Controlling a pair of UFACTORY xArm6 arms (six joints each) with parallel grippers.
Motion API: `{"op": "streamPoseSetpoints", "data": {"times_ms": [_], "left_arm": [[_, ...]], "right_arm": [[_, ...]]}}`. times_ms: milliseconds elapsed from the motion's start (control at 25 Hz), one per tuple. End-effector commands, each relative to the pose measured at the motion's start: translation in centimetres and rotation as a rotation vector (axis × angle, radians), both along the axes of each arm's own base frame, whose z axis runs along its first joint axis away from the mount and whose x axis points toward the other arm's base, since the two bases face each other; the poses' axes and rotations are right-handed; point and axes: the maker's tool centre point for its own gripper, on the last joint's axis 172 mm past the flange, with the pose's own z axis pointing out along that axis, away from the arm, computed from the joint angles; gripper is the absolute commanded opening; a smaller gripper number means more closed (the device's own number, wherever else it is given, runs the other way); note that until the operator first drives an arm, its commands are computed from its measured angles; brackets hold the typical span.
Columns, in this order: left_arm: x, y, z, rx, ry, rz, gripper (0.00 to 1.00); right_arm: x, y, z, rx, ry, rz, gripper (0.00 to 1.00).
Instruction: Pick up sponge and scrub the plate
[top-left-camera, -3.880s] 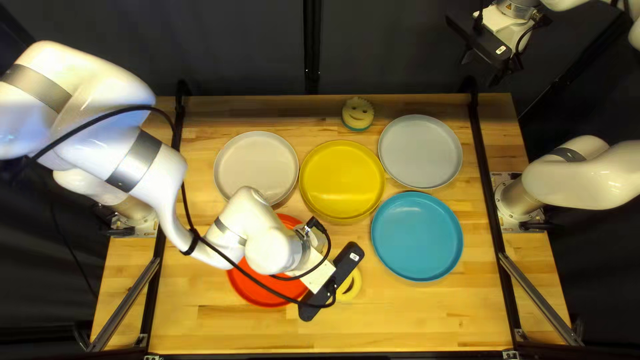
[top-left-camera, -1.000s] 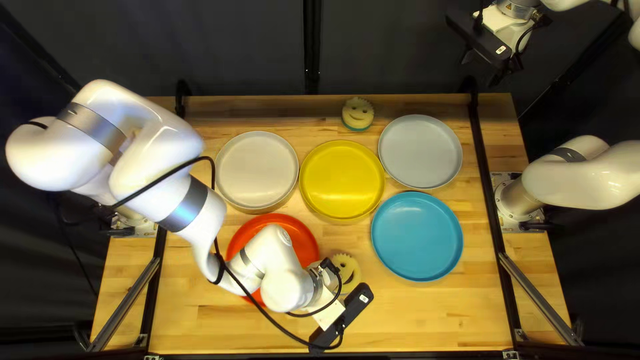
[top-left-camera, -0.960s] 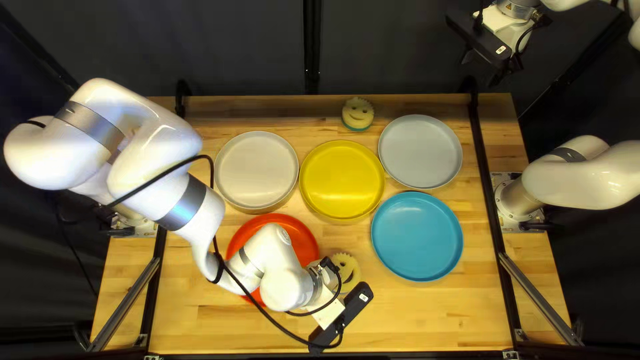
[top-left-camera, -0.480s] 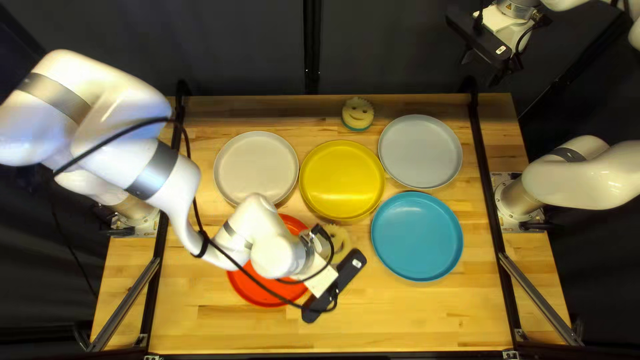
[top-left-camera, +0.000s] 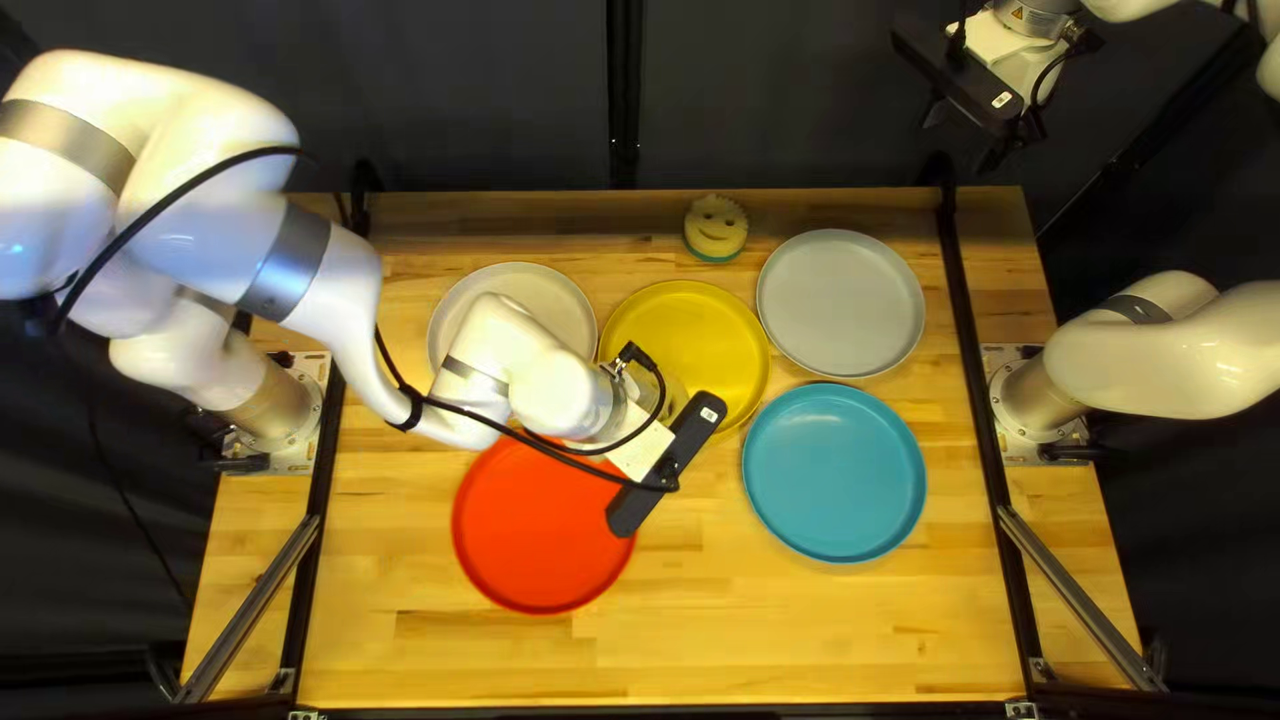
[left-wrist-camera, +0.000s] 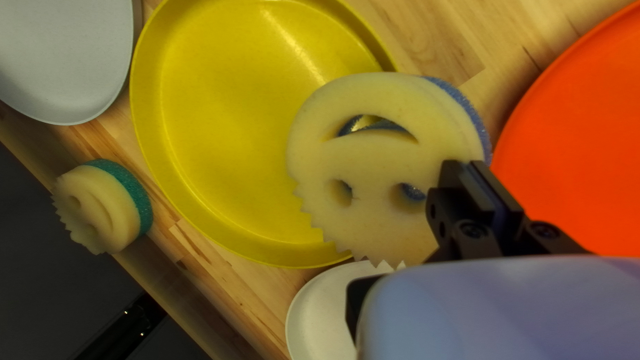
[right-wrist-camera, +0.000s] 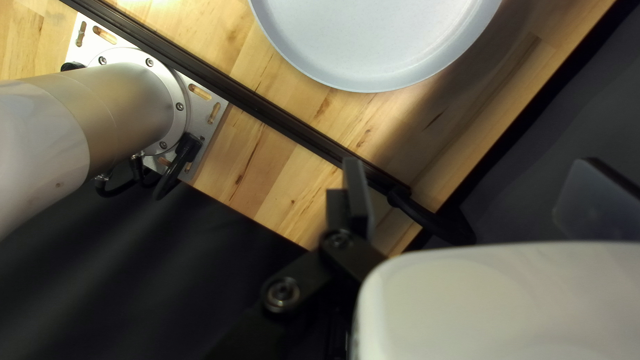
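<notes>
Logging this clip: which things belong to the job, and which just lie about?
Job:
blue-backed sponge
left gripper, holding it
one plate, unclear which: yellow plate, red plate, blue plate, grey plate, white plate

Idle:
green-backed sponge
right gripper

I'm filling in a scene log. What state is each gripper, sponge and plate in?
Left gripper: shut on the blue-backed sponge
Blue-backed sponge: held, raised off the table
Right gripper: open
Green-backed sponge: on the table, smile up
Yellow plate: face up
Red plate: face up
Blue plate: face up
Gray plate: face up
White plate: face up, partly hidden
</notes>
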Motion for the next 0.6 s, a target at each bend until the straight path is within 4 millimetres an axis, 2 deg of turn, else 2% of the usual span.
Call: {"op": "streamPoseSetpoints", "data": {"times_ms": [40, 320, 440, 600], "left_arm": [[0.2, -0.1, -0.1, -0.002, -0.003, -0.001, 0.00], [0.2, -0.1, -0.1, -0.002, -0.003, -0.001, 0.00], [0.0, -0.2, -1.3, -0.017, 0.003, -0.002, 0.00], [0.3, -0.4, -2.1, -0.021, 0.005, -0.010, 0.00]], "right_arm": [[0.0, 0.0, 0.0, 0.000, 0.000, 0.000, 1.00], [0.0, 0.0, 0.0, 0.000, 0.000, 0.000, 1.00], [0.0, 0.0, 0.0, 0.000, 0.000, 0.000, 1.00], [0.0, 0.0, 0.0, 0.000, 0.000, 0.000, 1.00]]}}
